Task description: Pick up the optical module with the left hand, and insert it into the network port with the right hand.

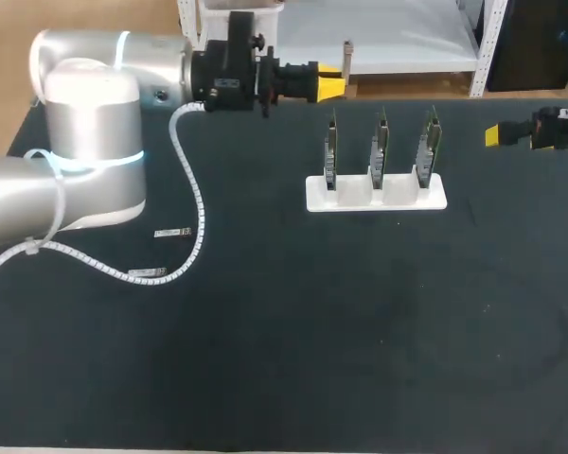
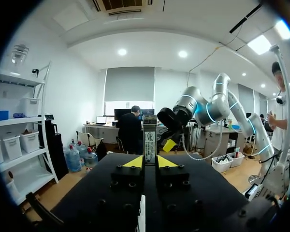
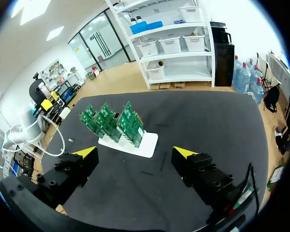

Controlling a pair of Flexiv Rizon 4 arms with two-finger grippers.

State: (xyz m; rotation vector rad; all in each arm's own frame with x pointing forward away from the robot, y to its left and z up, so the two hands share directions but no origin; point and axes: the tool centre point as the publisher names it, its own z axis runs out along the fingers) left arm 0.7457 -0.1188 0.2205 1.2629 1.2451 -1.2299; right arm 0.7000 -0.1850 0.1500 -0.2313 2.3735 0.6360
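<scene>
The optical module point(image 2: 150, 141), a slim grey metal piece with a label, stands upright between the yellow tips of my left gripper point(image 2: 150, 162), which is shut on it. In the head view the left gripper point(image 1: 333, 85) is held high at the table's far edge, and the module point(image 1: 347, 55) sticks out past its tips. Three green circuit boards point(image 1: 379, 149) with the network ports stand in a white holder point(image 1: 376, 197) at the middle back. My right gripper point(image 1: 495, 135) hovers at the far right, open and empty point(image 3: 135, 153), with the boards point(image 3: 113, 121) ahead of it.
The left arm's white spiral cable point(image 1: 191, 203) hangs over the black mat point(image 1: 341, 331), with two more optical modules by it. My right arm point(image 2: 203, 107) shows ahead of the left gripper in the left wrist view.
</scene>
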